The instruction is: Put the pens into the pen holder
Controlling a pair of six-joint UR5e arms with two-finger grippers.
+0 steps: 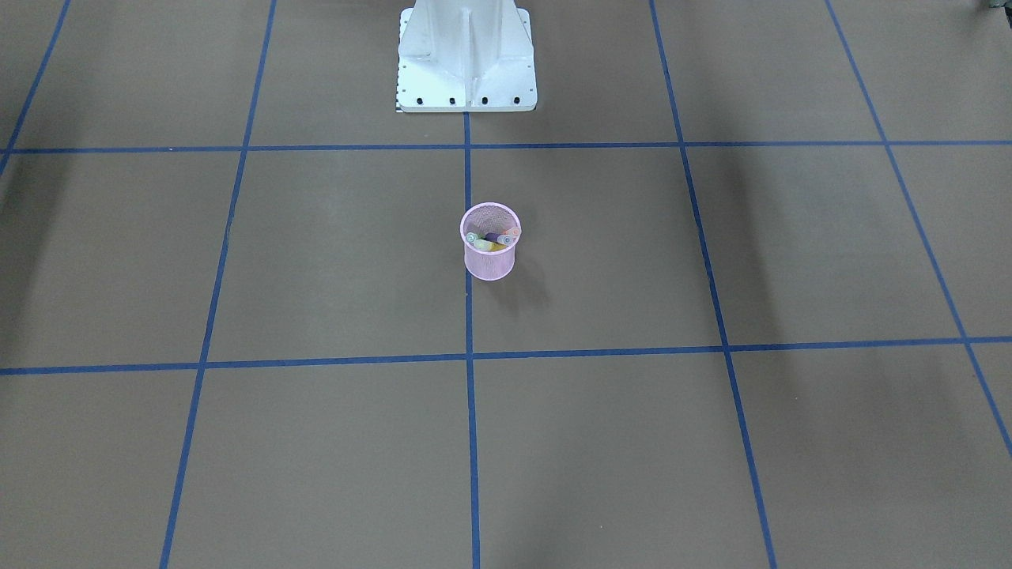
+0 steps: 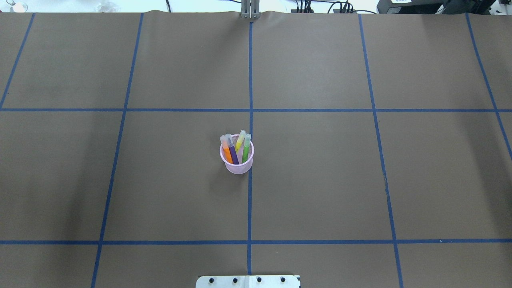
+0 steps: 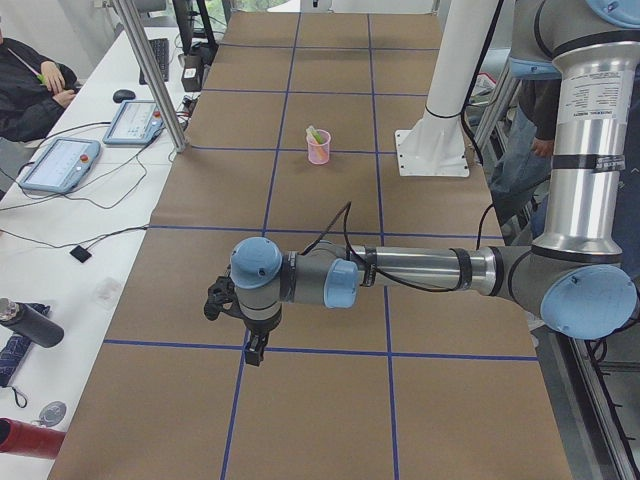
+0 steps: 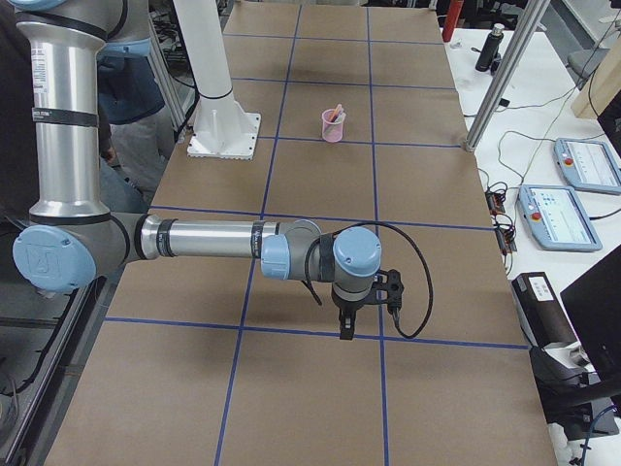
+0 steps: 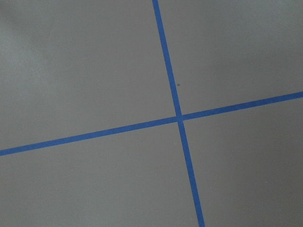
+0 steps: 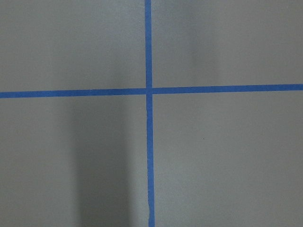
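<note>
1. I see the pen holder (image 2: 237, 168) standing upright just left of centre in the overhead frame, on the brown table (image 2: 320, 180). Its base overlaps the middle blue tape line (image 2: 249, 208).
2. Four pens stand inside it with their cap ends up, leaning toward the top of the frame. They are the orange pen (image 2: 227, 153), the purple pen (image 2: 233, 156), the yellow pen (image 2: 240, 143) and the green pen (image 2: 245, 151).
3. In the front-facing frame the holder sits mid-frame, well below the white robot base (image 1: 466, 63) at top centre.
4. The left gripper (image 3: 254, 352) shows only in the left side view, in the lower middle. It points down over the table near a tape crossing, well apart from the holder in the upper middle. I cannot tell whether its jaws are apart or together.
5. The right gripper (image 4: 345, 330) shows only in the right side view, lower centre, also pointing down and well apart from the holder. Here too I cannot tell how its jaws stand.
6. Both wrist cameras give me only bare table and a tape crossing near mid-frame.
</note>
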